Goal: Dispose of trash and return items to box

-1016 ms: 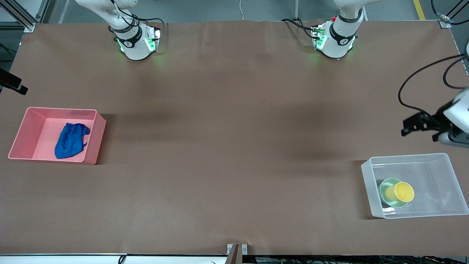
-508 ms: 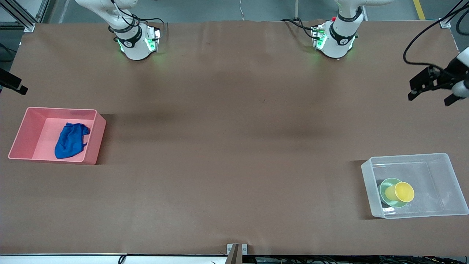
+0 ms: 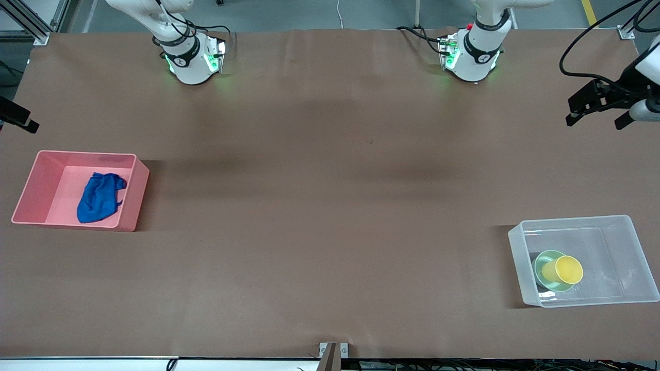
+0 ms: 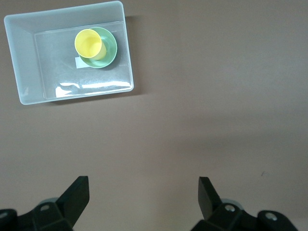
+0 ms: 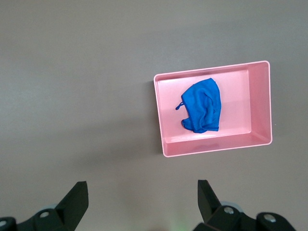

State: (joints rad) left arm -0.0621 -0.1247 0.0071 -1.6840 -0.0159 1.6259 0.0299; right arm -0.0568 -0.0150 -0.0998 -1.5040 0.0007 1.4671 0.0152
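Table [image 3: 330, 216]: brown cover, two arm bases along one long edge.

Pink bin [image 3: 31, 180] [image 5: 262, 103]: toward the right arm's end of the table. Holds blue rag [image 3: 99, 198] [image 5: 202, 106], crumpled, flat on the bin floor.

Clear box [image 3: 631, 242] [image 4: 24, 72]: toward the left arm's end, near the front edge. Holds green bowl [image 3: 544, 257] [image 4: 109, 48] with yellow cup [image 3: 566, 270] [image 4: 88, 43] resting in it, upright, mouth facing the camera. White label [image 4: 79, 62] on the box floor, partly under the bowl.

Left gripper [image 3: 597, 107] [image 4: 143, 197]: raised over bare table at the left arm's end, jaws spread wide, nothing held.

Right gripper [image 5: 143, 198]: high over bare table, pink bin in sight below; jaws spread wide, nothing held.
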